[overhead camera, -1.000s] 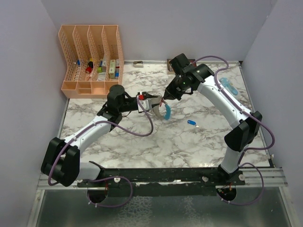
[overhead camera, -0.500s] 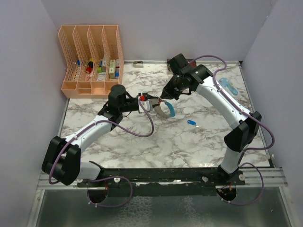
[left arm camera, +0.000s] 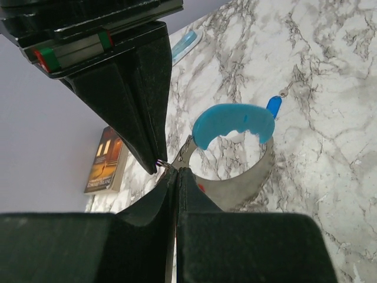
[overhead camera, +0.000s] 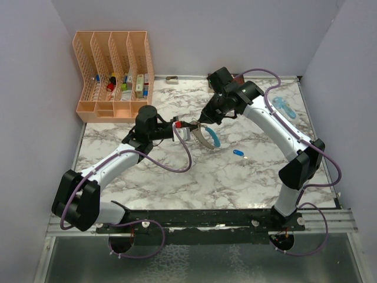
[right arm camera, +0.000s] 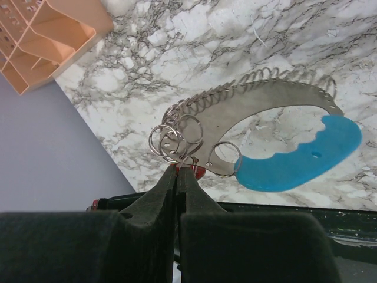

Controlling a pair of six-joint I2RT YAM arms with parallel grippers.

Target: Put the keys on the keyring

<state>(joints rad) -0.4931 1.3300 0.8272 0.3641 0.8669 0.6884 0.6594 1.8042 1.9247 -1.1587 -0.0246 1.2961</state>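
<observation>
We see one keyring midair above the table, edges well clear, right gripper pinching its rings; left gripper closed, tips touching it. One blue key lies on open marble.

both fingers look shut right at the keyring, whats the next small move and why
Probably a slight twist of the left gripper to work the red key along a ring, the right gripper kept steady. Both are shut tip to tip at the keyring, held at its rings by the right one; red shows just behind the tips. What the left pinches is hidden.
</observation>
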